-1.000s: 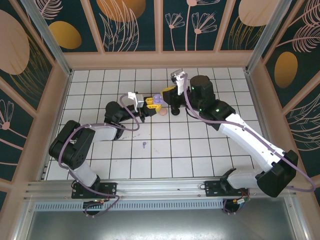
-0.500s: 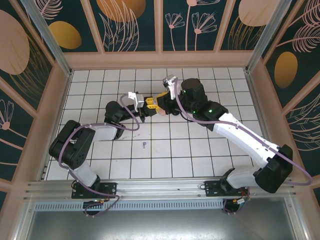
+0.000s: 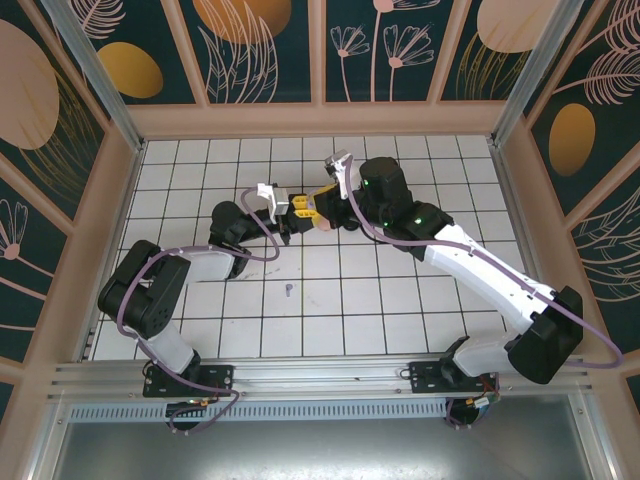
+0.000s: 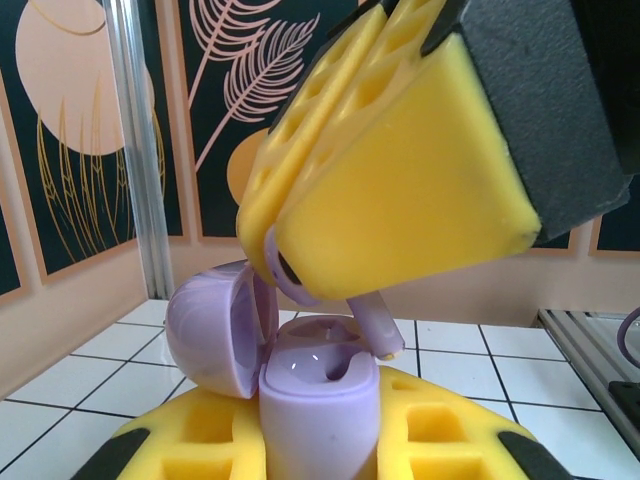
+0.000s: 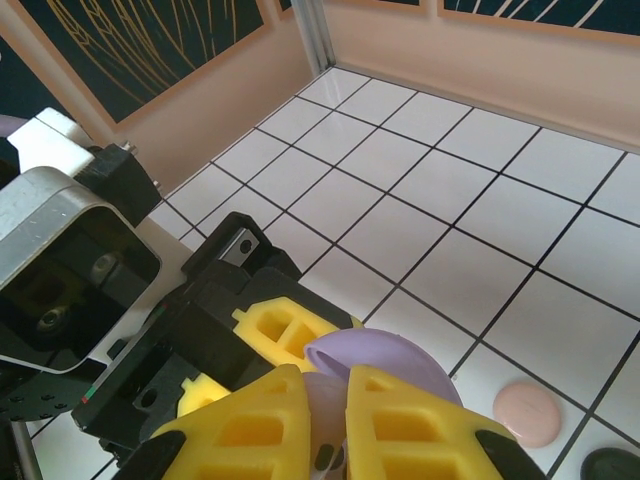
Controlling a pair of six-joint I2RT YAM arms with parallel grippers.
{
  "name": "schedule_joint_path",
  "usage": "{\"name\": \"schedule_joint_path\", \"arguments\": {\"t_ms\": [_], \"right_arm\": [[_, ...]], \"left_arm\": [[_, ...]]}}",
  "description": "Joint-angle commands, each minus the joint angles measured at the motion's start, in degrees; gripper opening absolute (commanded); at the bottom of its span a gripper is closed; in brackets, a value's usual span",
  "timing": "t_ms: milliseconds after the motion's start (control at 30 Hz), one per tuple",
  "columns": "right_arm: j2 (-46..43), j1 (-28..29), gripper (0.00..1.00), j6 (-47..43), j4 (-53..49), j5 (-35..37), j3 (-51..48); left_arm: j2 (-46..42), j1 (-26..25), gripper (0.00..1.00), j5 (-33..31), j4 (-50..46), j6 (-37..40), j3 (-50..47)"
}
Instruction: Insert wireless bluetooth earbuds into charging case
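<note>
My left gripper is shut on a purple charging case, held upright with its round lid swung open to the left. Directly above it, my right gripper is shut on a purple earbud. The stem slants down, its tip just over the right edge of the case's top, beside the open slot. From above, both grippers meet mid-table, left and right. Another small purple earbud lies on a tile nearer the arm bases.
A pink round case and a black one lie shut on the tiles just right of the grippers. White tiled floor stretches all round, bounded by the low peach wall at the back and sides.
My right gripper has edged left and down with the purple earbud, from beside the case to right over it. The left arm and the case have stayed put.
</note>
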Motion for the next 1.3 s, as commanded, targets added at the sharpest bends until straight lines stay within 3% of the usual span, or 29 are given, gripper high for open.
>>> {"name": "schedule_joint_path", "arguments": {"t_ms": [0, 1000, 1267], "right_arm": [[-1.2, 0.3, 0.12, 0.1, 0.5, 0.1, 2.1], [1.1, 0.7, 0.12, 2.0, 2.0, 1.1, -0.1], [1.1, 2.8, 0.11, 1.2, 0.5, 4.6, -1.7]], "left_arm": [[-0.5, -0.5, 0.0, 1.1, 0.5, 0.7, 1.4], [-2.2, -0.5, 0.0, 1.1, -1.5, 0.1, 2.4], [-2.6, -0.5, 0.0, 0.4, -1.1, 0.1, 2.5]]}}
